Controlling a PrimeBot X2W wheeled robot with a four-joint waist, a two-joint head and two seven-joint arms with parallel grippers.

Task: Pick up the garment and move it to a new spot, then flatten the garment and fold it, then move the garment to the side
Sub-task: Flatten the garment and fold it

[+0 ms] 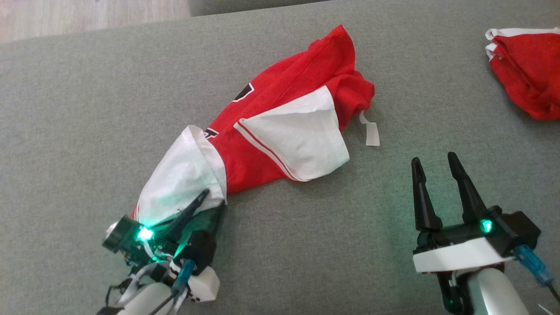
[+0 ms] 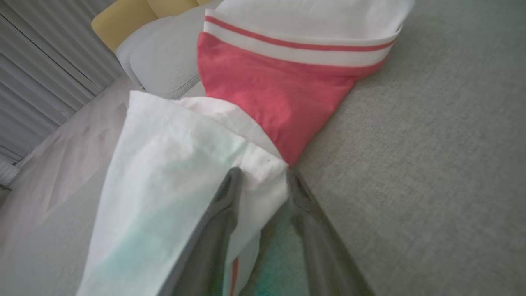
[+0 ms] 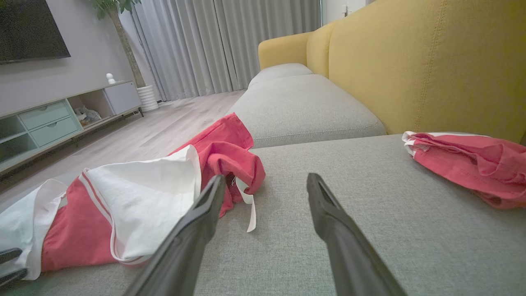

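Note:
The garment, a red jersey with white sleeves and black print, lies crumpled and stretched diagonally across the grey seat. My left gripper sits at its lower-left end, with one dark finger over the white sleeve. In the left wrist view the fingers have narrowed on a fold of that white sleeve, which fills the gap of the left gripper. My right gripper stands open over bare cushion, right of the garment. Nothing is between the jaws of the right gripper.
A second red and white garment lies bunched at the far right by the yellow backrest. The grey seat cushion ends at the far edge, with wooden floor beyond. A white strip hangs from the jersey.

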